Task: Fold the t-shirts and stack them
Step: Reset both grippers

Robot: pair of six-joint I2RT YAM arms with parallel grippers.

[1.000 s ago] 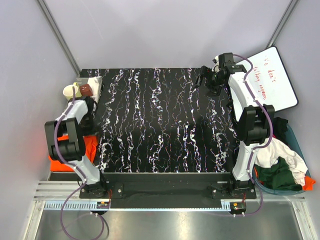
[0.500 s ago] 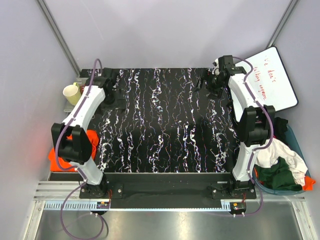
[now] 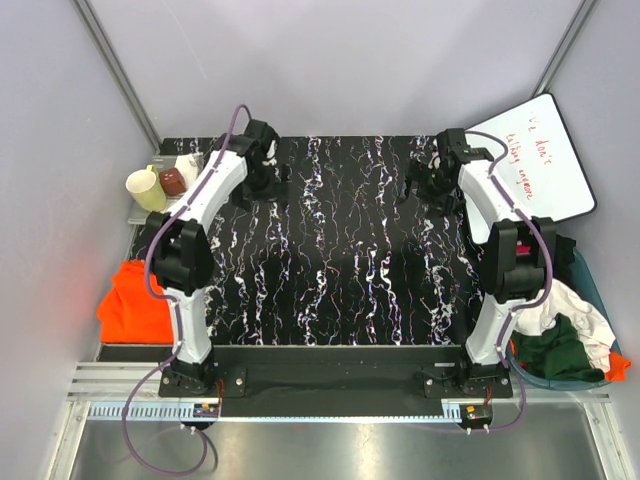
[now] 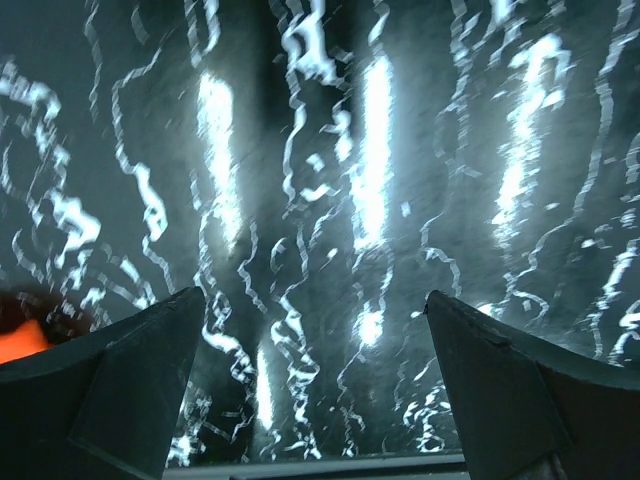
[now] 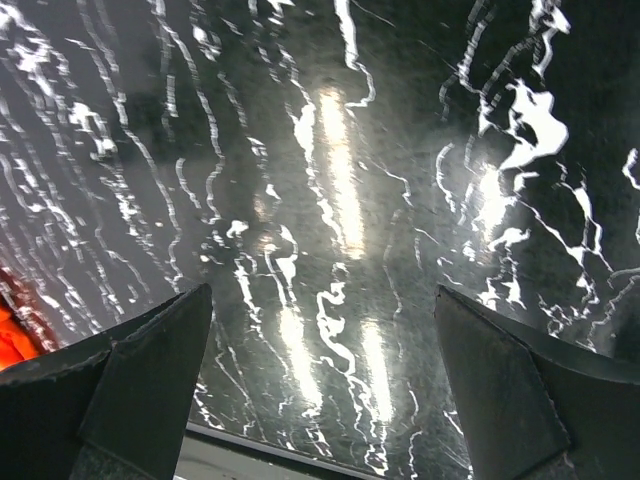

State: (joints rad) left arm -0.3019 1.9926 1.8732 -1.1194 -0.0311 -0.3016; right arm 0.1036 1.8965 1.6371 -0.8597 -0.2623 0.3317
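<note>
Both open wide and empty: my left claw (image 3: pixel 266 187) and right claw (image 3: pixel 425 186), above the marbled table (image 3: pixel 330 260). Orange t-shirt (image 3: pixel 135 305): well to the left of my left claw and nearer to me, crumpled, long axis indeterminate.

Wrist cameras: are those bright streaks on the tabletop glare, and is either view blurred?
Left wrist: yes, long reflected-light streaks on the glossy tabletop, whole picture soft and smeared. Right wrist: same glare streaks, white veins somewhat sharper. Top external: evenly lit, sharp, no strong glare.
</note>
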